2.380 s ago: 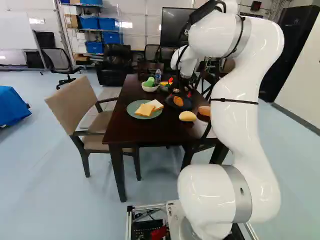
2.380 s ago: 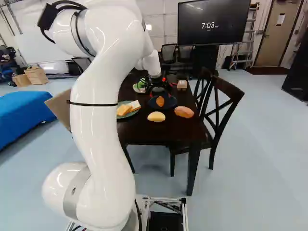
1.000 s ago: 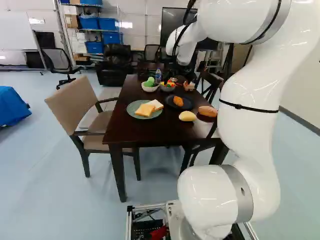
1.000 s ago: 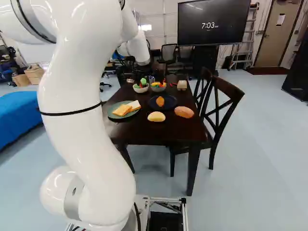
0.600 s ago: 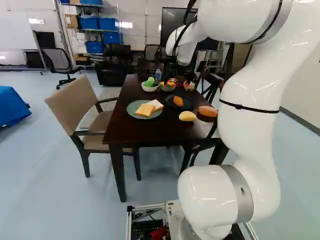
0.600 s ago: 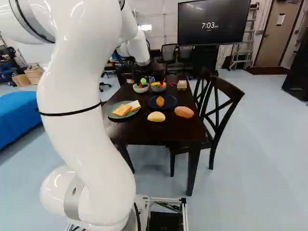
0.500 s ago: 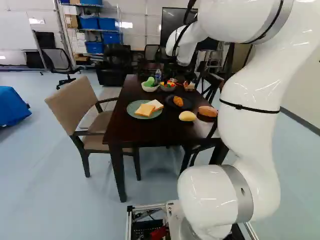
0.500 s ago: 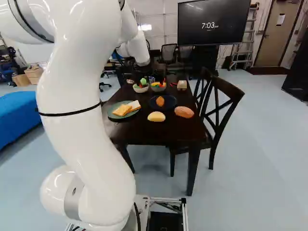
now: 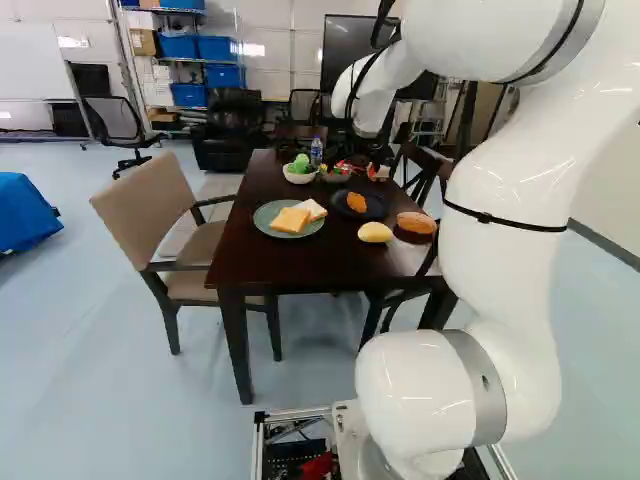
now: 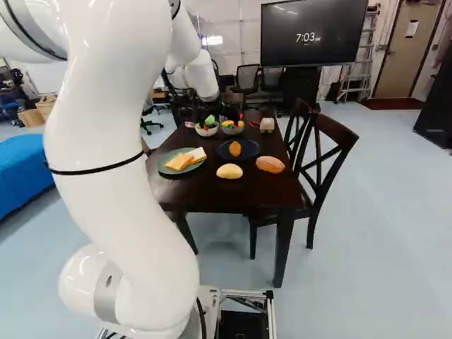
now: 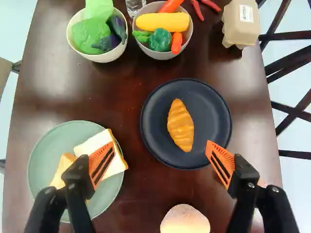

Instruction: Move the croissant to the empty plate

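Observation:
Beyond the dark plate, my gripper (image 10: 214,109) hangs over the far part of the table, small and dark in the right base view. The wrist view shows the gripper (image 11: 159,162) wide open, well above the table, nothing held. The croissant (image 11: 181,125) lies on the dark blue plate (image 11: 218,111), ahead of the fingers and nearer the one by that plate. Beside it, partly under the other finger, a green plate (image 11: 41,150) bears bread slices (image 11: 97,143). No plate in view is empty.
A pale yellow bun (image 10: 229,171) and a brown loaf (image 10: 270,164) lie on the table's near part. Two bowls of toy vegetables (image 9: 299,176) (image 11: 163,51) and an egg carton (image 11: 241,23) stand beyond the plates. Chairs (image 9: 165,215) (image 10: 321,162) flank the table (image 9: 290,262).
The arm has lifted the open gripper up and away from behind the dark plate, and has shifted slightly again in the last half second. The croissant and plates have stayed; the base has not moved.

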Robot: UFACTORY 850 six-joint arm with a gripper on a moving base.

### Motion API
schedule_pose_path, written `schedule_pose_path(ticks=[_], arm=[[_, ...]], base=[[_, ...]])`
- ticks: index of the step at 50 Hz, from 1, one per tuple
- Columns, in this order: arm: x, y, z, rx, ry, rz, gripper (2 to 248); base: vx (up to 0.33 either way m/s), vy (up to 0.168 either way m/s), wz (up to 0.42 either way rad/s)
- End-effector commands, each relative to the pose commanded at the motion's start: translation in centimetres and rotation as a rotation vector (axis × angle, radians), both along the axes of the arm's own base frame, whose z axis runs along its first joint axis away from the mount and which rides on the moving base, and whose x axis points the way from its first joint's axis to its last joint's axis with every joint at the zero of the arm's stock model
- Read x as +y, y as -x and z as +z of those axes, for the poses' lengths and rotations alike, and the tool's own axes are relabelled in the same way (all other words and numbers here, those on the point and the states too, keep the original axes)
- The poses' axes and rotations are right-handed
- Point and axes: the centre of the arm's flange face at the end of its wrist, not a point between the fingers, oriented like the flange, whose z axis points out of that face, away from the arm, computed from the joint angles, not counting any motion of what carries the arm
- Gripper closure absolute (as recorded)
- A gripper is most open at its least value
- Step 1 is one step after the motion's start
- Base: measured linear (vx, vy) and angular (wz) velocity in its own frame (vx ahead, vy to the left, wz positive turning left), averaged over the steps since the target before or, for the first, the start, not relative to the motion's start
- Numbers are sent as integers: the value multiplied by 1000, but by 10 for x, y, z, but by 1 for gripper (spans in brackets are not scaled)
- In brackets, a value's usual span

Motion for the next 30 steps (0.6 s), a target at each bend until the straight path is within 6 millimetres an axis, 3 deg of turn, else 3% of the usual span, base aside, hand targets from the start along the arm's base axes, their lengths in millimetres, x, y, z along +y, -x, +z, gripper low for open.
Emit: schedule_pose_path(ticks=[30], arm=[[8, 40, -29, -116, -3, 12, 3]], base=[[0, 0, 0]])
